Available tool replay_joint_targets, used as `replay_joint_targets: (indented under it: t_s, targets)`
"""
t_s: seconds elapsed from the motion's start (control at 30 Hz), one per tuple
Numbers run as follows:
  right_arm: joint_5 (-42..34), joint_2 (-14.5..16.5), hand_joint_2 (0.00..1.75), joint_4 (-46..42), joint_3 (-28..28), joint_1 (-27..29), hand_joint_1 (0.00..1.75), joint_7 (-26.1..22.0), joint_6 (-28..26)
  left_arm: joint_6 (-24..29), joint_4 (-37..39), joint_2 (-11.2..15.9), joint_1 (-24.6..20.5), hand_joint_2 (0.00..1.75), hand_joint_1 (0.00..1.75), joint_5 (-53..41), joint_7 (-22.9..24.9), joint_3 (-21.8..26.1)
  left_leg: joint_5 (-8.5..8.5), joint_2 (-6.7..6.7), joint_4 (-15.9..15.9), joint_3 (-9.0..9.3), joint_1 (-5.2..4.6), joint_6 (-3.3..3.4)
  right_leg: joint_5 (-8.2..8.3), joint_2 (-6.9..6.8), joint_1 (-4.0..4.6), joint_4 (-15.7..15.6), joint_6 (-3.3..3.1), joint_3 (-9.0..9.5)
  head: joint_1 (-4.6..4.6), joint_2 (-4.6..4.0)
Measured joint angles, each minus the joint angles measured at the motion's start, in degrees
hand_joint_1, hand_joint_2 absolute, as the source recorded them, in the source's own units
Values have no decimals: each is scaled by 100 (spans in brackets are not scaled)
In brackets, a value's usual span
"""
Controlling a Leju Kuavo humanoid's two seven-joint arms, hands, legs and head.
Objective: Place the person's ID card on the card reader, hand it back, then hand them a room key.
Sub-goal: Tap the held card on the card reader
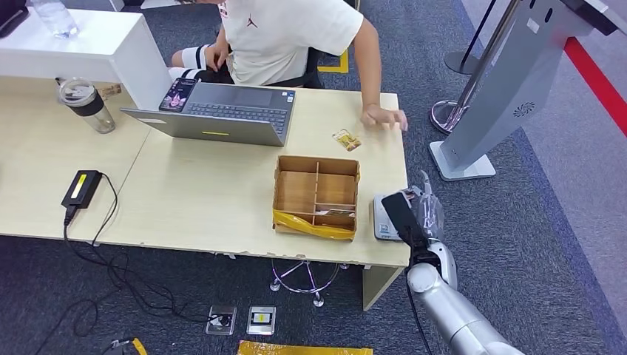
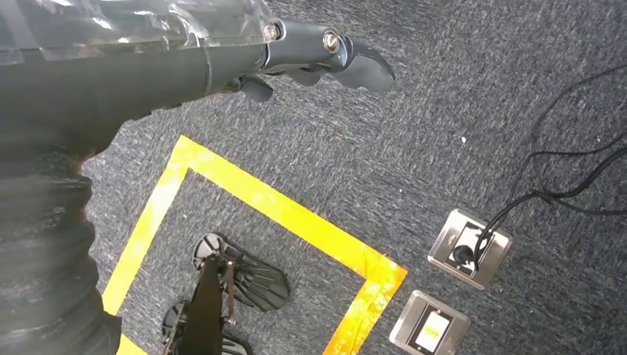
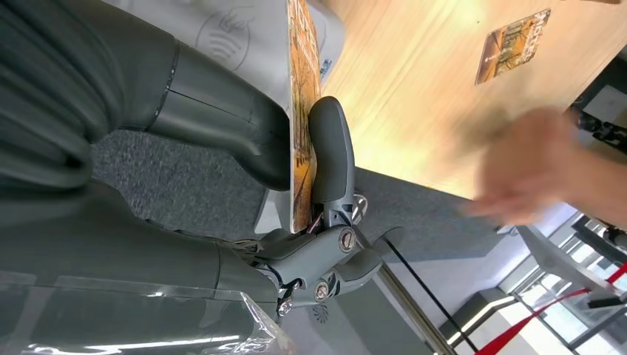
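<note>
My right hand pinches a card between thumb and finger, just above the white card reader at the table's right edge. The right wrist view shows the card edge-on with an orange-brown print, the thumb on one face, a finger on the other, and the reader behind. A second printed card lies on the table near the person's hand, which is blurred in the right wrist view. My left hand hangs over the carpet, holding nothing.
A wooden compartment box with yellow tape stands left of the reader. Farther back are an open laptop, a lidded cup and a black power brick. A grey kiosk stand rises to the table's right. The seated person faces me.
</note>
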Motion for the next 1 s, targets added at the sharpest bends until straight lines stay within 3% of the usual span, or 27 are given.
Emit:
replay_joint_targets:
  t_s: [1.0]
  targets:
    - [-707, 134, 175, 796, -71, 68, 175, -111, -96, 184, 30, -34, 4, 175, 0, 107, 35, 4, 0, 1, 0, 8, 0, 0, 0, 1, 0, 0, 0, 6, 1, 0]
